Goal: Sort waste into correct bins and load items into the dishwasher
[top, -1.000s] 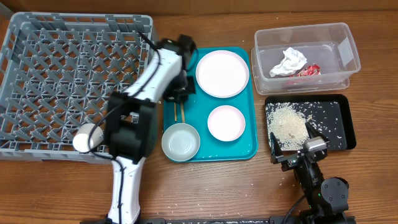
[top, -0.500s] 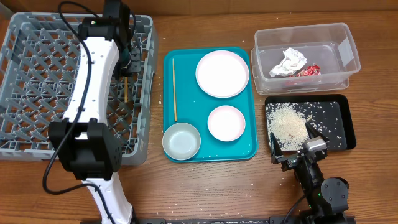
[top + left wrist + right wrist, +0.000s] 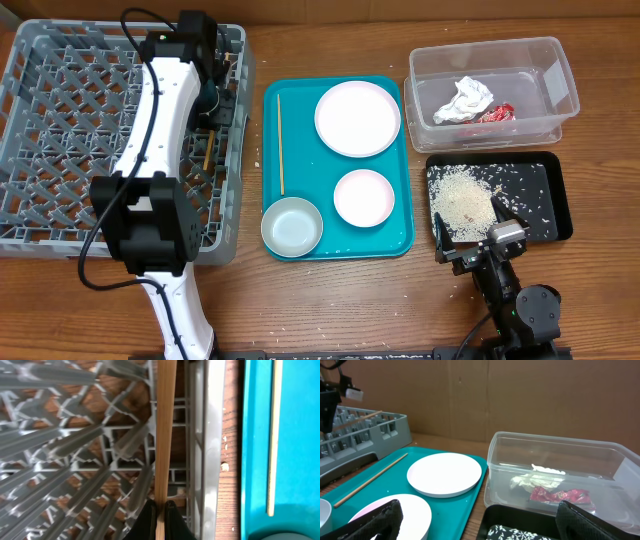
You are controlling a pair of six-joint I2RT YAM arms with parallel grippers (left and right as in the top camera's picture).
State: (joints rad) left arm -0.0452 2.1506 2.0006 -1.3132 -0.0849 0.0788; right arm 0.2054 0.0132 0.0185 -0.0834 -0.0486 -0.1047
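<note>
While gripped by the left hand (image 3: 161, 512), chopstick (image 3: 165, 430) jutting ahead, over dish rack (image 3: 211, 435) pegs

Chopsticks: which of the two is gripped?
The chopstick over the dish rack, pinched by the left gripper; the other chopstick lies free on the teal tray.

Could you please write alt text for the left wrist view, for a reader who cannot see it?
The left end effector pinches a wooden chopstick that runs up the frame above the pegs of the grey dish rack. To the right, a second chopstick lies on a teal tray.
</note>
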